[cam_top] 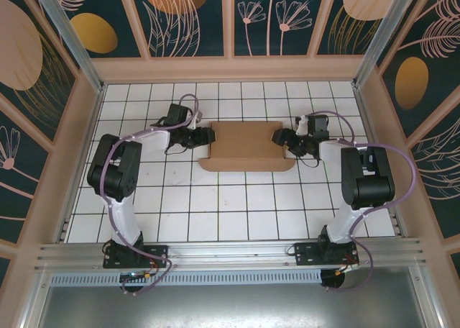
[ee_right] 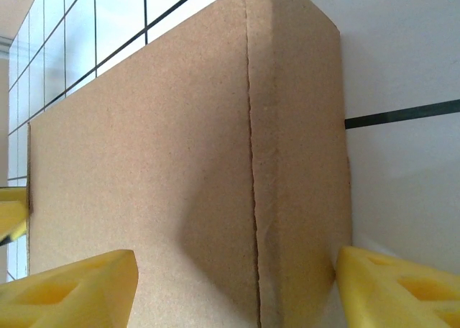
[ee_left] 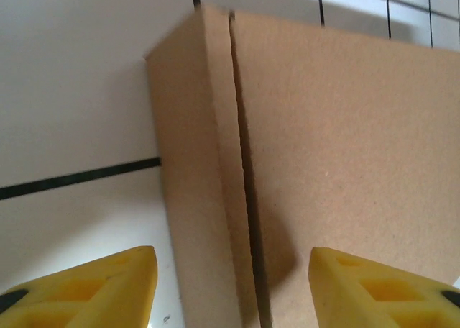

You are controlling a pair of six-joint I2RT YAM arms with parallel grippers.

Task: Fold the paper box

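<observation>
Looking at it rn: paper box lies flat mid-table, a bit toward 12 o'clock. Left gripper at its 9 o'clock end, right gripper at 3, both w/ jaws apart, holding nothing. Sides look folded in; the 6 o'clock flap prob isn't done yet.

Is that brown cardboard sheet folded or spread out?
Folded, mostly: the brown cardboard sheet lies as a flat rectangle, one flap spread along its near edge.
</observation>
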